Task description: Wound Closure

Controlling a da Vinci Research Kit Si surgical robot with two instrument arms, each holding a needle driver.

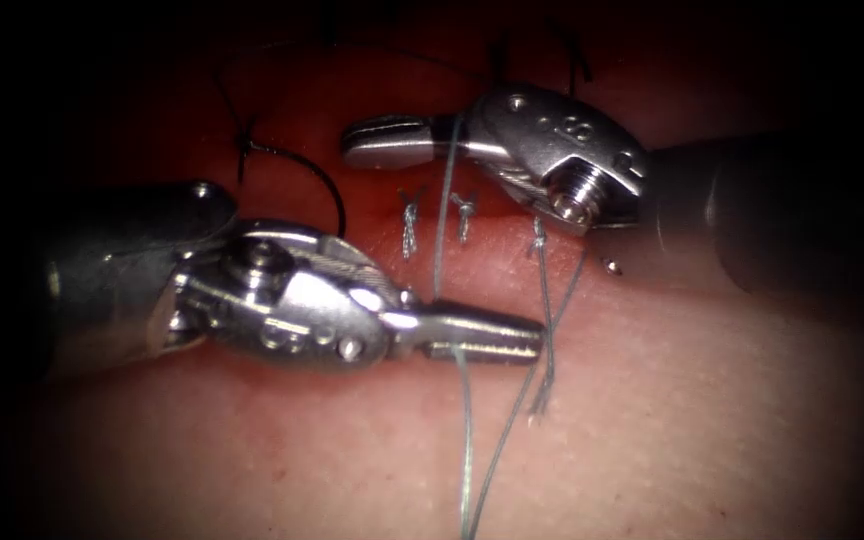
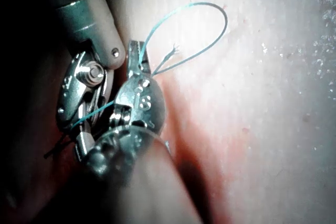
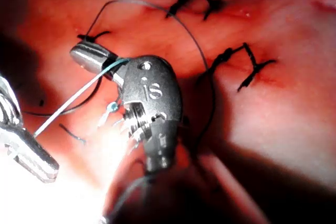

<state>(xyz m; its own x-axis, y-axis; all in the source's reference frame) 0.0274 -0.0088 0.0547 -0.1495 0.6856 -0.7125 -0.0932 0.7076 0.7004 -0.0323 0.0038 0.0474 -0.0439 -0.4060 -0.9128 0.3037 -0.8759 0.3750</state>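
Thread (image 1: pixel 442 215), pale grey-green: one strand stretched between the two tools, clamped only by the left one.

Right tool (image 1: pixel 377 141): enters from the right of the endoscope view, jaws together on nothing, the strand passing over the outside of them near their base. Seen again in the right wrist view (image 3: pixel 92 56), thread leaving the jaws toward the other tool.

Left tool (image 1: pixel 497 335): enters from the left, jaws closed on the same strand; below them the thread runs down over the tissue (image 1: pixel 712 400) to the near edge of the view. Seen in the left wrist view (image 2: pixel 137 59), with a loop of thread (image 2: pixel 210 11) lying on the pale tissue beyond its tip and a frayed end inside the loop.

Knots, pale, tied (image 1: pixel 410 222): three in a row between the tools (short cut tails standing up); the rightmost trails two longer ends (image 1: pixel 549 330) with a frayed tip.

Dark stitches (image 3: pixel 247 61): several on the reddened tissue, the dark needle (image 1: pixel 307 170) curving toward the left tool.

Needle: just above the left tool in the endoscope view.
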